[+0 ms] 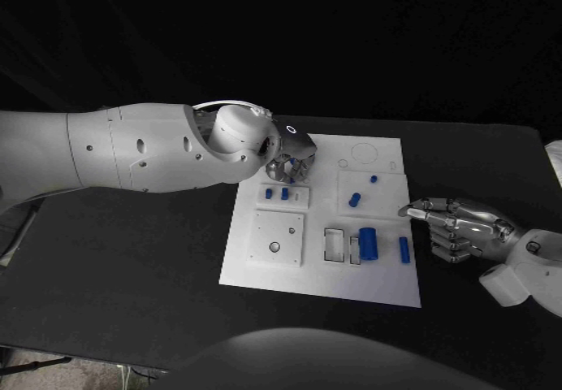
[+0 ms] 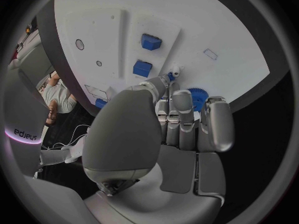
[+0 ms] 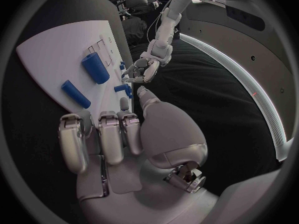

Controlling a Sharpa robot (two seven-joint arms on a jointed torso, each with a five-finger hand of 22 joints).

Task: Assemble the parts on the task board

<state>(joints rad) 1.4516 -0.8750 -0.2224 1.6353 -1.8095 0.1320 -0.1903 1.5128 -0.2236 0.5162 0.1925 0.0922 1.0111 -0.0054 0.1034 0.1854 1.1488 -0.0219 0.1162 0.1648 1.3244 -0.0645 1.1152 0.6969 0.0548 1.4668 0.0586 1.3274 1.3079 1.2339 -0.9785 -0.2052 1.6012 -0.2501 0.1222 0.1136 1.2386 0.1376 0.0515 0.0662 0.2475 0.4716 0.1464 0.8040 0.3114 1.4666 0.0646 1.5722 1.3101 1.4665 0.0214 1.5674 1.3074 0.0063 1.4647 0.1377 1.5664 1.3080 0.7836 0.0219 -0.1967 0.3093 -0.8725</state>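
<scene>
Left hand (image 1: 287,158) is parked over the far left part of the white board (image 1: 264,272), fingers pointing down at it. From the left wrist camera the fingers (image 2: 181,104) are bunched together with their tips right at a blue gear-like piece (image 2: 198,97), but I honestly can't tell if it's actually gripping that or just touching it.

Right hand (image 1: 459,229) hovers over the black table (image 1: 117,276) just off the board's right edge, fingers curled in with nothing in them, one finger sticking out toward the board.

Blue parts are scattered over the board: a fat cylinder (image 1: 368,243) near the middle next to a slotted block (image 1: 335,244), a thin stick (image 1: 404,249) close to the right edge, two little blocks (image 1: 276,193) on a small plate under the left hand, and a short peg (image 1: 355,199) on the square plate further back.
</scene>
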